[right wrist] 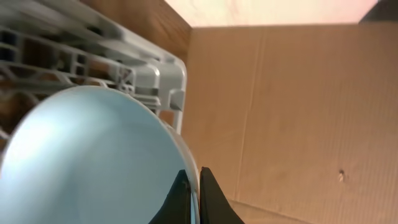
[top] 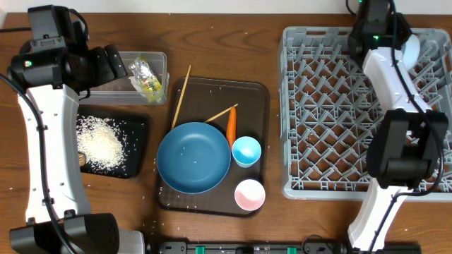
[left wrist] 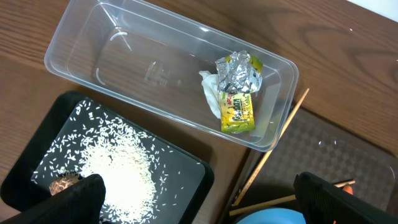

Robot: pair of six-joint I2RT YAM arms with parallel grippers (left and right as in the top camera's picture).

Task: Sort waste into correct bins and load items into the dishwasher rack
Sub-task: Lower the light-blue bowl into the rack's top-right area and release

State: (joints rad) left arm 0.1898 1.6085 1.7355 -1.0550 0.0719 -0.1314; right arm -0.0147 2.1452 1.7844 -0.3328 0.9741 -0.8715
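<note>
Left gripper [left wrist: 199, 190] was wide apart and empty above clear tub [left wrist: 74, 46] and black tray [left wrist: 180, 193]; wrapper [left wrist: 239, 93] and paper wad [left wrist: 211, 93] lay in the tub, rice [left wrist: 118, 168] in the tray; right gripper [right wrist: 191, 179] was clamped on light blue bowl [right wrist: 93, 162] rim at rack [top: 332, 113] far-right corner; plate [top: 193, 156], blue cup [top: 246, 150], pink cup [top: 249, 194], carrot [top: 231, 125] sat on brown serving tray [top: 254, 95]; one chopstick lay across its edge, the other inside it.

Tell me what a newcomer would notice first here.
The big grey dishwasher rack fills the right side, where the right gripper pinches a light blue bowl at its far corner. Mid-table, a dark blue plate sits on a brown tray; white rice lies on the black tray at left.
</note>
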